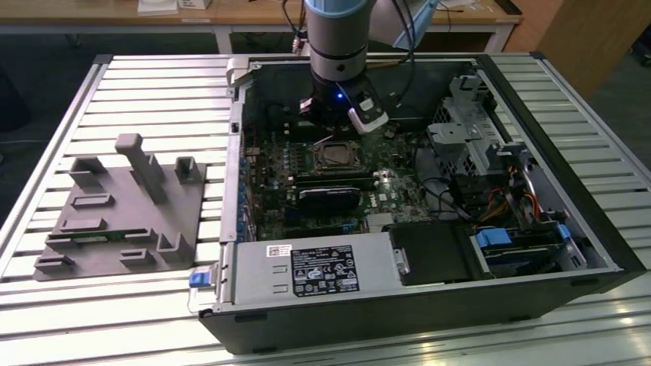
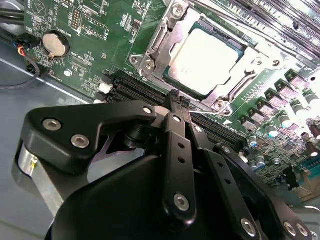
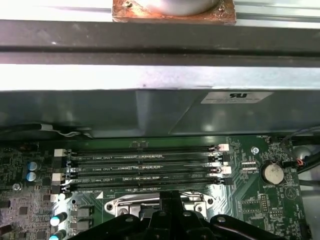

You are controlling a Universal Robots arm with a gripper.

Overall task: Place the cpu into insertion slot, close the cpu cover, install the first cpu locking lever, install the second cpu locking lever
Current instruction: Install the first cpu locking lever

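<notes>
- Exterior view: pincer (image 1: 331,128) hangs inside the computer case (image 1: 407,320), with the cpu (image 1: 334,156) just below it, apart.
- Second wrist view: pincer (image 2: 178,100) clenched, empty. Silvery-grey cpu (image 2: 205,60) seated just beyond its tips, cpu cover (image 2: 161,42) flat around it. Judged lever stage; tips need lowering to the socket edge.
- First wrist view: memory slots (image 3: 142,167) lie beyond the tips.

cpu (image 2: 204,59): small flat square chip, pale silvery-grey metal face, face up, seated flat in socket on green motherboard (image 2: 100,30). Shows through cover's window.

cpu cover (image 2: 167,31): thin silver metal plate with large square window, lowered flat over chip's edges, framing it on all sides. One side runs just beside black memory slots (image 2: 140,90).
</notes>
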